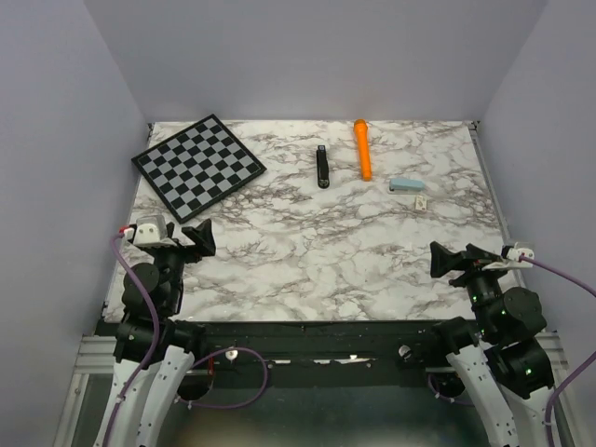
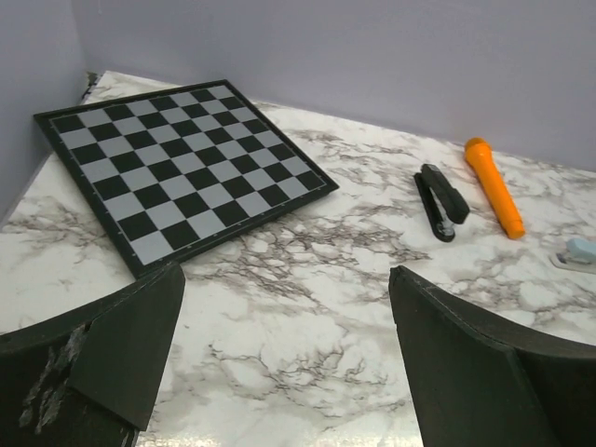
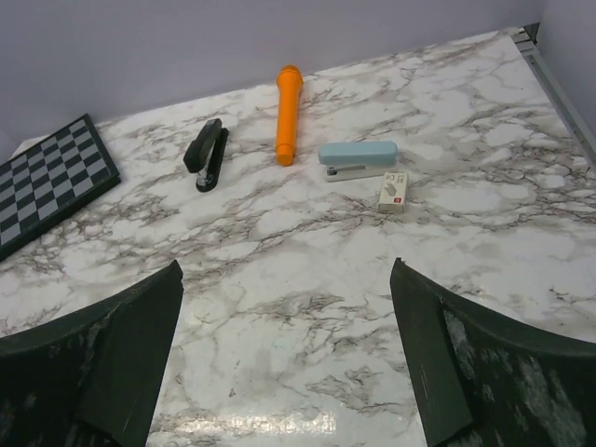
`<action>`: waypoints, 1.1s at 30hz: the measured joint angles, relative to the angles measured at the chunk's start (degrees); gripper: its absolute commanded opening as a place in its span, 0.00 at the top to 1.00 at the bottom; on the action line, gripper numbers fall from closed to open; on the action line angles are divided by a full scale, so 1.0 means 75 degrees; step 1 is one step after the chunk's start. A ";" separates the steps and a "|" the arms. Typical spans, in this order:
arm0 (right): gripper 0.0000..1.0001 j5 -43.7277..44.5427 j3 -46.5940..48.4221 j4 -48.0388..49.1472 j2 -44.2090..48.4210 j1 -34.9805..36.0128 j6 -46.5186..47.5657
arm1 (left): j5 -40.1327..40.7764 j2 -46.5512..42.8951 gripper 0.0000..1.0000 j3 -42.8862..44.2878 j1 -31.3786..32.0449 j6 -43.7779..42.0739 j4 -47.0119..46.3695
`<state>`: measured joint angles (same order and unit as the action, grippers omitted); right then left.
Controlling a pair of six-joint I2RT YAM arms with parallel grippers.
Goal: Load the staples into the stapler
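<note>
Gaping wide with nothing between its fingers, the right gripper (image 3: pixel 289 326) hangs over the near part of the marble table (image 3: pixel 307 270), and the left gripper (image 2: pixel 289 335) is equally released and empty on its own side. Out beyond the right gripper, the staples (image 3: pixel 393 191) lie as a small cream block just in front of a pale blue box (image 3: pixel 358 158), too close to tell whether they touch. Further left stands the orange flashlight (image 3: pixel 287 114), and beyond it the black stapler (image 3: pixel 207 154), closed and lying flat, well apart from the staples. A chessboard (image 2: pixel 182 163) fills the far left corner. The block is probably very light, brittle and low against slick marble, so a gentle pinch across its narrow width looks safest. The stapler should be stiff and heavier. One gripper would likely pin its base while the other lifts the hinged top arm near its free end.
</note>
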<state>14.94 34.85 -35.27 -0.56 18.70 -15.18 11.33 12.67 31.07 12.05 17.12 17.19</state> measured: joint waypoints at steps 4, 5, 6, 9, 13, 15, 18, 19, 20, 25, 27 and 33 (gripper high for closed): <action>0.00 0.0122 0.0000 -0.0082 0.0000 0.0000 -0.0026 | 0.0131 -0.0230 0.01 0.0000 0.0580 0.0102 0.0029; 0.00 0.0169 0.0000 -0.0102 0.0000 0.0000 -0.0038 | 0.0189 -0.0286 0.01 0.0000 0.0682 0.0131 0.0050; 0.00 0.0254 0.0000 -0.0125 0.0000 0.0000 -0.0073 | 0.0254 -0.0338 0.01 0.0000 0.0787 0.0157 0.0067; 0.00 0.0568 0.0000 -0.0198 0.0000 0.0000 -0.0239 | 0.0417 -0.0501 0.01 0.0000 0.1037 0.0207 0.0114; 0.00 0.0979 0.0038 -0.0361 0.0000 0.0000 -0.0510 | 0.0565 -0.0697 0.01 0.0000 0.1274 0.0277 0.0125; 0.00 0.1046 0.0102 -0.0452 0.0000 0.0000 -0.0618 | 0.0618 -0.0781 0.01 0.0000 0.1358 0.0321 0.0128; 0.00 0.1026 0.0245 -0.0533 -0.0026 0.0000 -0.0778 | 0.0638 -0.0912 0.01 0.0000 0.1463 0.0379 0.0131; 0.00 0.0997 0.0321 -0.0542 -0.0079 0.0000 -0.0857 | 0.0638 -0.0930 0.01 0.0000 0.1466 0.0391 0.0131; 0.00 0.0935 0.0399 -0.0536 -0.0187 0.0000 -0.0941 | 0.0641 -0.0941 0.01 0.0000 0.1480 0.0411 0.0134; 0.00 0.0396 0.0662 -0.0341 -0.1431 0.0000 -0.1256 | 0.0641 -0.0941 0.01 0.0000 0.1518 0.0493 0.0181; 0.00 0.0187 0.0664 -0.0216 -0.2052 0.0000 -0.1343 | 0.0644 -0.0941 0.01 -0.0003 0.1527 0.0504 0.0184; 0.00 0.0073 0.0927 0.0169 -0.4386 0.0000 -0.1469 | 0.0697 -0.0915 0.01 -0.0003 0.1524 0.0513 0.0192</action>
<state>15.49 41.80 -34.00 -33.45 18.70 -26.20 16.56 5.80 31.05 23.49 20.97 18.63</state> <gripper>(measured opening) 0.998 0.989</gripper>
